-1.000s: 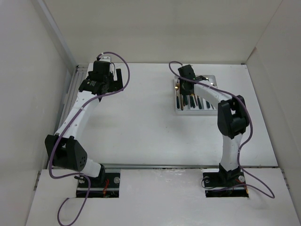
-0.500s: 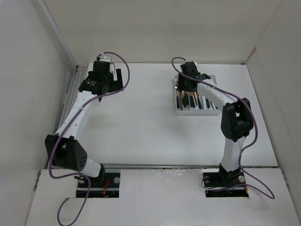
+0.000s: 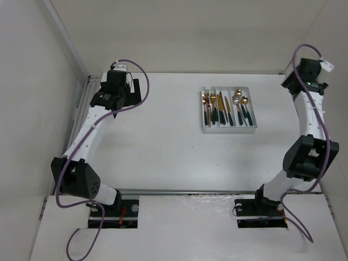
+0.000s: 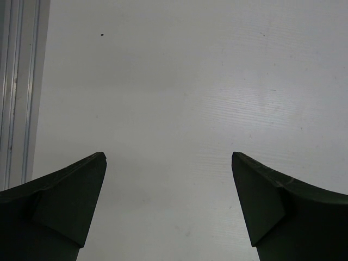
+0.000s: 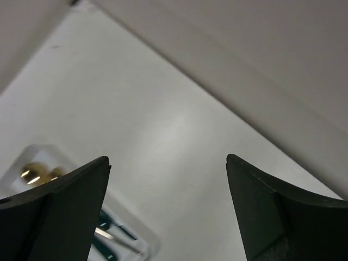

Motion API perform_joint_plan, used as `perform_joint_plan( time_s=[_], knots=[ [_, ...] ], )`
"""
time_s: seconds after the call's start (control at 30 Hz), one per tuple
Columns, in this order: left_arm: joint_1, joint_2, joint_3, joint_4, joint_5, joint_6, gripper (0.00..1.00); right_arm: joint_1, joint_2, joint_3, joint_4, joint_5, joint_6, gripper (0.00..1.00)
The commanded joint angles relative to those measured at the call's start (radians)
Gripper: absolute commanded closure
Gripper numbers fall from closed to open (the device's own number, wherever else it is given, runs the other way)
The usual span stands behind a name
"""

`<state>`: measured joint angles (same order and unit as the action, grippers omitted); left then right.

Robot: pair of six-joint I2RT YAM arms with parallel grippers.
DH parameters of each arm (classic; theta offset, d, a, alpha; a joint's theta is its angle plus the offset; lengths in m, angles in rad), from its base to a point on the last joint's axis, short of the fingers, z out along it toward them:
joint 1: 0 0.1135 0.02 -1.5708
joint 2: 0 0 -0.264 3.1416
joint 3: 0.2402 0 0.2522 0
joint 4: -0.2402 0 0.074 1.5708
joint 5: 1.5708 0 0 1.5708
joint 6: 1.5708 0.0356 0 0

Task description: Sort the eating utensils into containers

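Note:
The containers are one white tray (image 3: 229,129) with three long compartments at the back right of the table. Several eating utensils (image 3: 217,109), gold and copper with dark handles, lie inside it. My right gripper (image 3: 293,81) hangs well to the right of the tray, by the right wall, open and empty (image 5: 167,159). In the right wrist view the tray's corner (image 5: 144,242) and a gold spoon bowl (image 5: 33,174) show at the lower left. My left gripper (image 3: 132,92) is at the back left, open over bare table (image 4: 168,157).
White walls close in the table at the back and both sides. A metal rail (image 4: 16,92) runs along the table's left edge, close to the left gripper. The right arm's elbow (image 3: 304,157) stands near the right wall.
The right gripper was closed over the tray's left side, then opened as it swung up and away to the far right wall. The tray now shows in full. The left arm has not moved.

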<state>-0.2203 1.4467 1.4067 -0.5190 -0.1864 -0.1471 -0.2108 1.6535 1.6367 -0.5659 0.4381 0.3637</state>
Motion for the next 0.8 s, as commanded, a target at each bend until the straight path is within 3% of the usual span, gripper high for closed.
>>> perform_joint_plan(
  time_s=[0.0, 0.07, 0.23, 0.77],
  knots=[
    [0.006, -0.058, -0.009, 0.027, -0.024, 0.004, 0.0, -0.133, -0.057, -0.072, -0.092, -0.016, 0.136, 0.07],
    [0.006, -0.058, -0.009, 0.027, -0.024, 0.004, 0.0, -0.185, -0.08, -0.112, -0.092, 0.004, 0.146, 0.07],
    [0.006, -0.058, -0.018, 0.027, -0.024, 0.004, 0.0, -0.185, -0.11, -0.126, -0.092, 0.034, 0.155, 0.01],
    [0.006, -0.068, -0.018, 0.027, -0.024, 0.004, 0.0, -0.185, -0.1, -0.095, -0.149, 0.034, 0.146, 0.01]
  ],
)
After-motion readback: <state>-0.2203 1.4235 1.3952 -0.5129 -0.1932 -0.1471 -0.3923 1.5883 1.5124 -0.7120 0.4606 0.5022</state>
